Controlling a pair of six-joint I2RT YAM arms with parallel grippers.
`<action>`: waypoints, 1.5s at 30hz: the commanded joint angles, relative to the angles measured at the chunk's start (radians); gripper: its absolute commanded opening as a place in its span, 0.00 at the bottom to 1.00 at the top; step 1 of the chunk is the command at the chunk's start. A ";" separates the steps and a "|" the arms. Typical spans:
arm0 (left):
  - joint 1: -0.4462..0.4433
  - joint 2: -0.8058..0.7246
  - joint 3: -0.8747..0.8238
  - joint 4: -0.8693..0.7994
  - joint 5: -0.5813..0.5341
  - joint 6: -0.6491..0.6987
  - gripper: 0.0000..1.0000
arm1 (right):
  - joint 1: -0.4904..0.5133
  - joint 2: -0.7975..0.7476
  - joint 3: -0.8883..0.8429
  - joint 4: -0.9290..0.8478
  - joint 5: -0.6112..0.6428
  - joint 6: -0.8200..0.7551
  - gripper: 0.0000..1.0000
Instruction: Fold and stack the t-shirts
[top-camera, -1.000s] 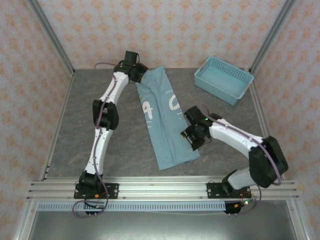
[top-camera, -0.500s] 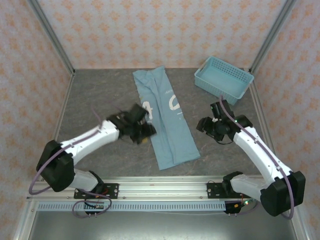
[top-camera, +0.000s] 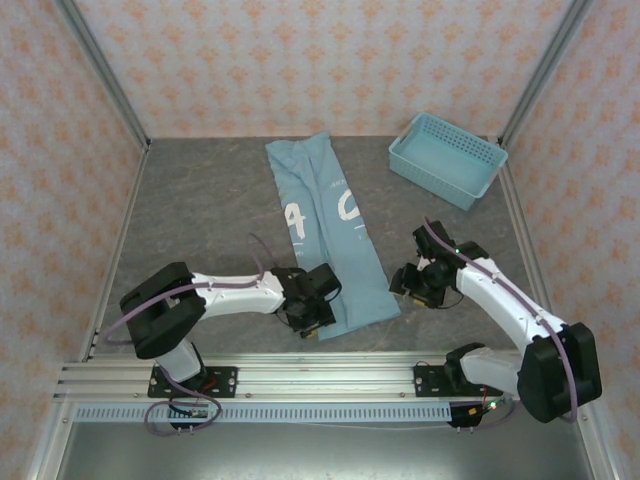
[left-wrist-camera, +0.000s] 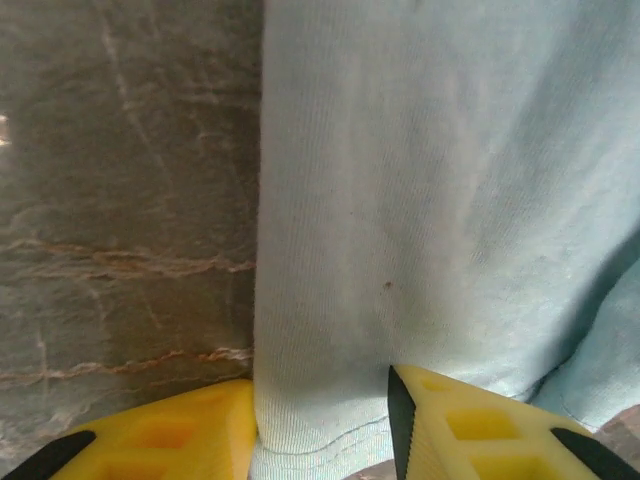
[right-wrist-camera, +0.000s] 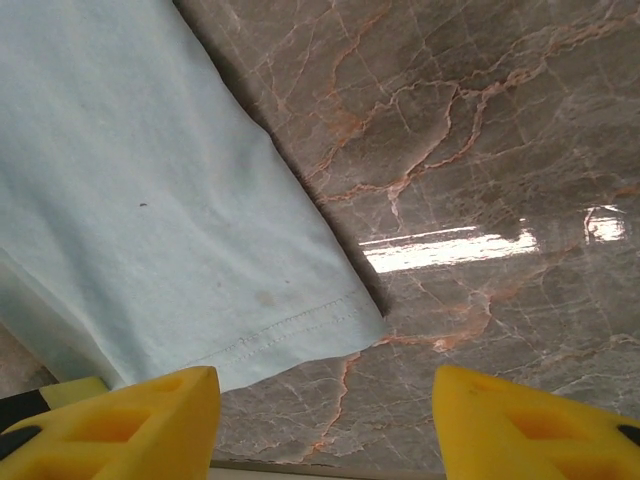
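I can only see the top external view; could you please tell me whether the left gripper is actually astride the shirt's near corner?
Observer: Yes. On the left wrist view the left gripper is open, its yellow fingers standing either side of the t-shirt at its hem corner.
Operator: Thank you. And the right gripper?
Observer: The right wrist view shows the right gripper open above the table, with the shirt's stitched hem corner lying flat just ahead of its fingers.
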 joint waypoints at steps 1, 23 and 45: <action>-0.037 0.056 0.040 -0.076 0.003 -0.040 0.38 | -0.003 0.003 0.001 0.019 -0.005 0.010 0.58; -0.024 -0.050 -0.028 -0.254 -0.099 0.027 0.00 | 0.163 0.173 -0.075 0.138 0.024 0.107 0.50; -0.021 -0.079 -0.094 -0.226 -0.066 0.032 0.00 | 0.361 0.298 0.023 0.089 -0.003 0.217 0.47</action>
